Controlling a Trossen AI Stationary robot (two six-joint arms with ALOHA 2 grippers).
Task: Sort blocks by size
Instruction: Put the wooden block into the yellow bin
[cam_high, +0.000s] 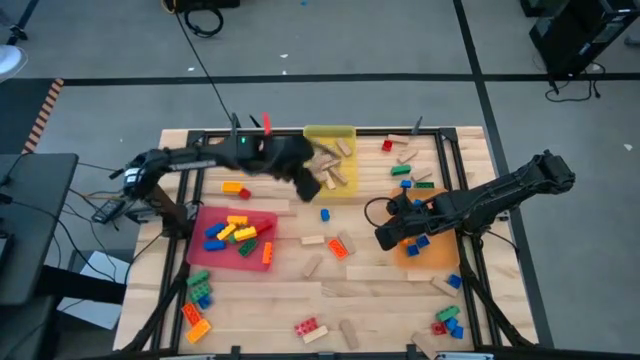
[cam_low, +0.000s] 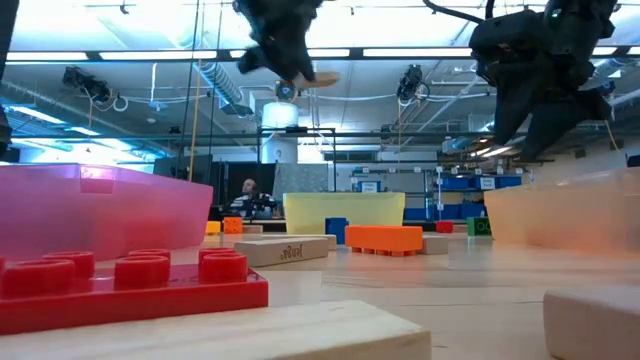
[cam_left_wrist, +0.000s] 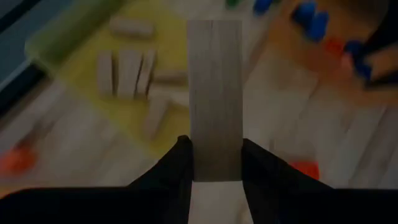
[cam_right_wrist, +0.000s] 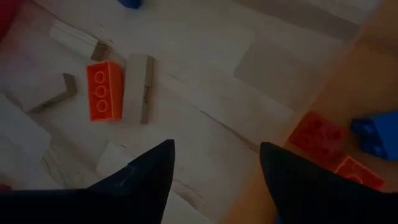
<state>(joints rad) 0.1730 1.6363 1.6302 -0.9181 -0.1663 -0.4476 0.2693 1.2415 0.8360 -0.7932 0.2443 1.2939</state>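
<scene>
Table: wooden table, blocks strewn loose on it.
Red tray: several bricks sorted.
Right gripper: fingers apart, empty, beside orange tray.
Left gripper: clamps wooden block near yellow tray.
Progress: partly done; many remain.

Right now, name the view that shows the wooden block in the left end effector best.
Left wrist view: the wooden block stands mid-frame, clamped between both fingers. The high view mostly hides it; the low view shows its end; the right wrist view misses it.

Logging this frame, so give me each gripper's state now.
Left gripper: shut on a wooden block, above the yellow tray.
Right gripper: open, holding nothing, at the orange tray.
</scene>
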